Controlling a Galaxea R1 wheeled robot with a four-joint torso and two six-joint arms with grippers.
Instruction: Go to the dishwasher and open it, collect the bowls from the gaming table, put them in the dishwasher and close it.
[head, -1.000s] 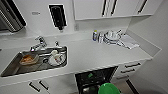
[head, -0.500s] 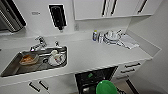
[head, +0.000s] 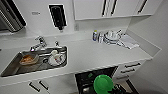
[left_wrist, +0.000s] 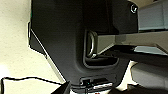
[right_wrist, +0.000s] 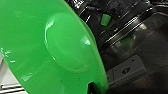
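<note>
Bowl (head: 103, 84), lime green, sits lowest in the head view at bottom centre, tipped on edge over the dark open mouth of the dishwasher (head: 85, 78). In the right wrist view the same bowl (right_wrist: 57, 50) looms large with its inside toward the camera, and racks of the dishwasher (right_wrist: 130, 37) lie behind it at the upper right. The right hand looks to carry the bowl by its rim near the bottom edge of that frame, but its fingers are not clear enough to say how far they close. Of the left hand I cannot tell the state.

Judging from this, the dishwasher is already open and at least one bowl has been fetched and is being brought to the rack; it does not look set down yet. A small green shape (right_wrist: 105, 19) lies deeper in the rack, too blurred to name. Placing the bowl and shutting the door appear left.

Above the opening runs the white countertop (head: 100, 56), with a steel sink (head: 15, 67) at left holding dishes, and white cupboards (head: 92, 8) along the top.
</note>
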